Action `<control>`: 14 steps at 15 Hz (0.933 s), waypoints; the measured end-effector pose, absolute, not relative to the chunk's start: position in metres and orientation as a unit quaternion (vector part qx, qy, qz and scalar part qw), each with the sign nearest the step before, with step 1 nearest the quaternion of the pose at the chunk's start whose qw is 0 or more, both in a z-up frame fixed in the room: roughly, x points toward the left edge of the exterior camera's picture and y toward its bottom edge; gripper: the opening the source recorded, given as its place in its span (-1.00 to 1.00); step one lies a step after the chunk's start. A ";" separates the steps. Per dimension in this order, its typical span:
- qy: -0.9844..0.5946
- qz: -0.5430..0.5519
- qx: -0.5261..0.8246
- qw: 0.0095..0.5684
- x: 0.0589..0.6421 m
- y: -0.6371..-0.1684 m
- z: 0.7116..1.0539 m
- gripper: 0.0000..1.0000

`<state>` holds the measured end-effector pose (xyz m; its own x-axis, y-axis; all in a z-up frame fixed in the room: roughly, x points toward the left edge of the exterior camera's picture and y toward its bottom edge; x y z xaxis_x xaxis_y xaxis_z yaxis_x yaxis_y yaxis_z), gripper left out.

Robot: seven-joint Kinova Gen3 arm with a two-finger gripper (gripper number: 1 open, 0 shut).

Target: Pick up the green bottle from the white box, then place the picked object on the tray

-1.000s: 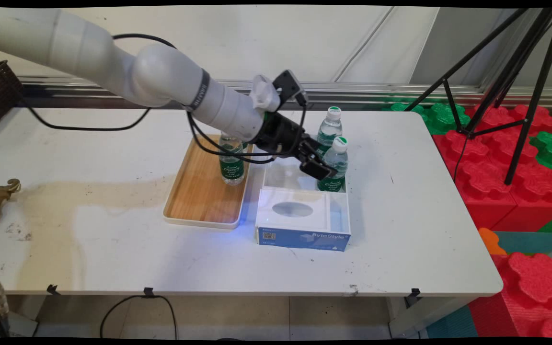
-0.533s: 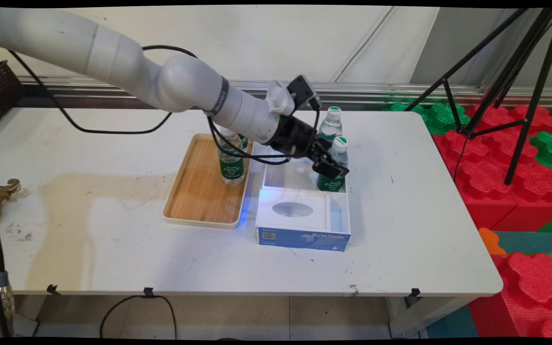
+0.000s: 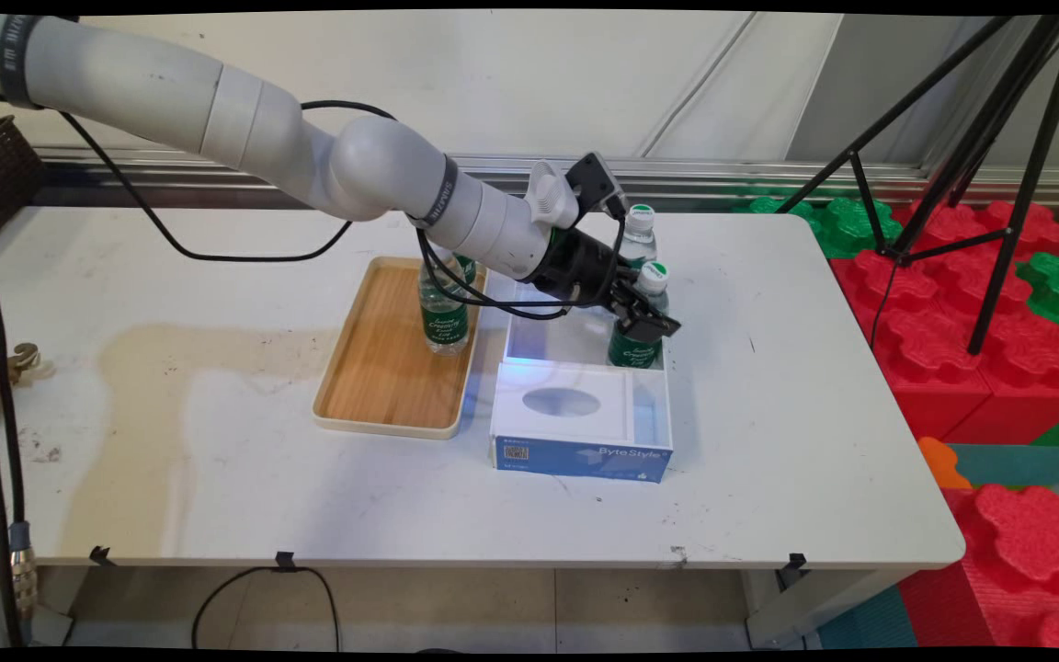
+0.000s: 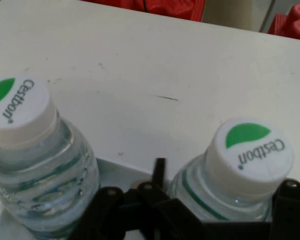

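Now | jaws spread, straddling near bottle (image 4: 247, 165) neck | second bottle (image 4: 32, 165) beside

Bottles (image 4: 240, 175): clear, white-green caps, green labels; tray (image 3: 382, 368) wood-grain; box (image 3: 580, 432) white-blue.

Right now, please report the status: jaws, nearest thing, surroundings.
Black two-finger gripper jaws open around near clear white-capped water bottle. Second matching bottle beside it. Both in white open box.

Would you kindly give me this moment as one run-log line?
claw: around near bottle, closure unclear | far bottle: beside | open white box: holds near bottle | tray: third bottle upright
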<state>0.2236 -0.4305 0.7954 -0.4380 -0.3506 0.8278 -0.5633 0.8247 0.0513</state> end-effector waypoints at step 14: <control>-0.831 0.115 0.270 0.473 0.244 -0.418 0.861 -1.00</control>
